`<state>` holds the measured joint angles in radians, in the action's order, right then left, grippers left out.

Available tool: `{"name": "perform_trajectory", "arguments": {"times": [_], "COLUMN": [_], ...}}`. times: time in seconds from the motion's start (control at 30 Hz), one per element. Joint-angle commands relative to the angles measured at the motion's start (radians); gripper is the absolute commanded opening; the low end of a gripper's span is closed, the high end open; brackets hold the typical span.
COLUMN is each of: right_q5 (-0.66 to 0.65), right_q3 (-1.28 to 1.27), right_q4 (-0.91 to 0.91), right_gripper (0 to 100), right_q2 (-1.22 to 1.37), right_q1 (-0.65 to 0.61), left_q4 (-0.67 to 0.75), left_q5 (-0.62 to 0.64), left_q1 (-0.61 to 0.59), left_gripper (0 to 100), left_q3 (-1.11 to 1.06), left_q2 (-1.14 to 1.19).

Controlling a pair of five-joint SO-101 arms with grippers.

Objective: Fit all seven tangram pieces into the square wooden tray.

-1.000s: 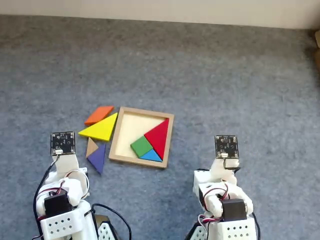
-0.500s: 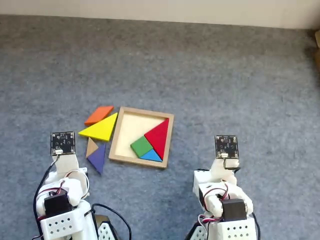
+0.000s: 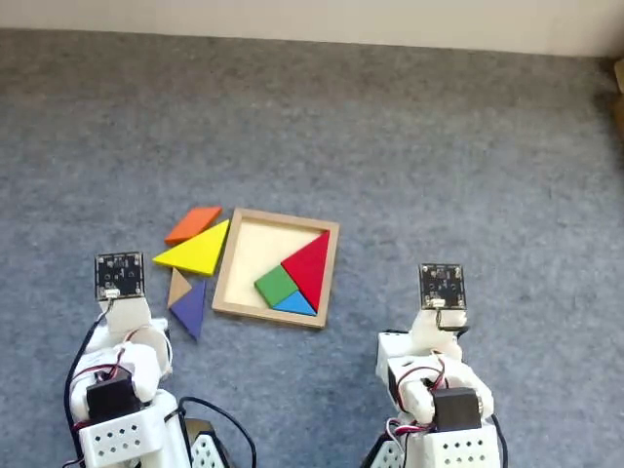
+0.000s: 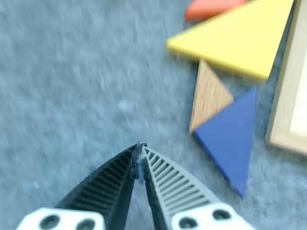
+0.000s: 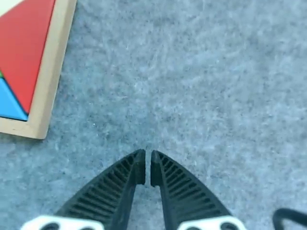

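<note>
While both arms sit drawn in at the bottom edge of the high view, the left arm [image 3: 117, 366] at lower left and the right arm [image 3: 436, 385] at lower right, neither tool touches a piece. The left gripper [image 4: 140, 154] has its jaws pressed together at the tips, holding nothing, over bare grey carpet [image 3: 439, 146]. The right gripper [image 5: 147, 163] is also closed, with only a hairline gap at the tips, and empty.

The square wooden tray [image 3: 287, 217] lies left of centre, between the arms and slightly above them. A red triangle [image 3: 310, 265], a green square [image 3: 275, 285] and a light-blue triangle [image 3: 294, 303] fill its lower right corner. Four pieces lie on the carpet along its left side: an orange parallelogram [image 3: 193, 223], a yellow triangle [image 3: 198, 252] touching the rim, a tan triangle [image 3: 177, 286] and a dark-blue triangle [image 3: 190, 306], the last two edge to edge, nearest the left arm.
</note>
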<state>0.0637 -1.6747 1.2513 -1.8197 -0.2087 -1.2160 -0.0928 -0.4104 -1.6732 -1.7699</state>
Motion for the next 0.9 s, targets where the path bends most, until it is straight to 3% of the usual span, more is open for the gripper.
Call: {"name": "perform_trajectory", "arguments": {"times": [0.0,0.1,0.37,0.57,0.87], "right_q5": [0.006,0.006,0.006,0.006,0.006], "right_q3": [-0.133,-0.134,-0.137,-0.137,-0.137], "right_q4": [0.007,0.007,0.007,0.007,0.007], "right_gripper": [3.4,3.4,3.4,3.4,3.4], "right_q2": [-0.027,-0.030,-0.033,-0.033,-0.033], "right_q1": [0.018,0.018,0.016,0.016,0.016], "left_q4": [0.149,0.150,-0.091,-0.103,-0.106], "left_q5": [-0.187,-0.304,-0.290,-0.292,-0.347], "left_q1": [-0.016,-0.007,0.202,0.236,0.237], "left_gripper": [1,1,1,7,8], "left_q3": [0.031,0.059,0.277,0.298,0.579], "left_q2": [-0.056,-0.056,-0.056,-0.035,0.418]}}
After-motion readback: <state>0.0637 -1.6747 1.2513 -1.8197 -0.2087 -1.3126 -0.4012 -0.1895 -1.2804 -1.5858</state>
